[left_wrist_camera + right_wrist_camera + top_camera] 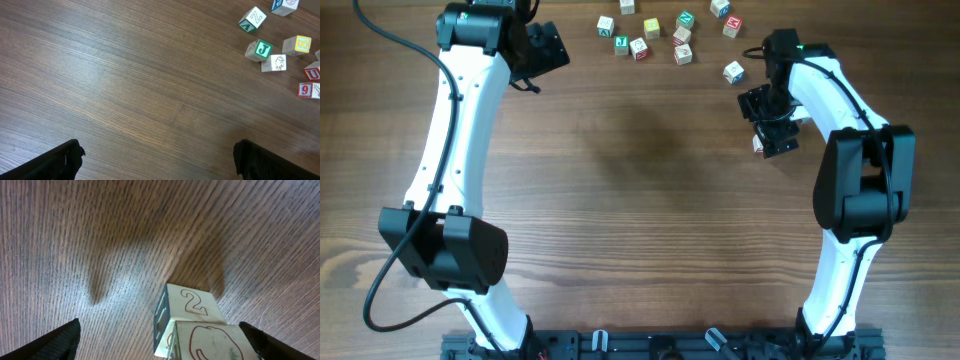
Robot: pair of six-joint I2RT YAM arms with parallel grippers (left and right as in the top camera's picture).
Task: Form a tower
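With the right gripper [159, 330] spread wide astride the short tower [192, 312], lift straight up without brushing either side.

Soft, even, moderately bright light covers the counter [640, 230], and the overhead view shows no hard glare. In the right wrist view a broad shadow with blurred edges lies on the wood beyond the tower [192, 325]. A fainter lobe of shadow sits to the tower's left, with a pale sheen between the two. The tower's upper cube, nearest the lens, is slightly soft, while the grain behind the tower is crisp and fans out toward the frame edges. The left wrist view is sharp throughout.
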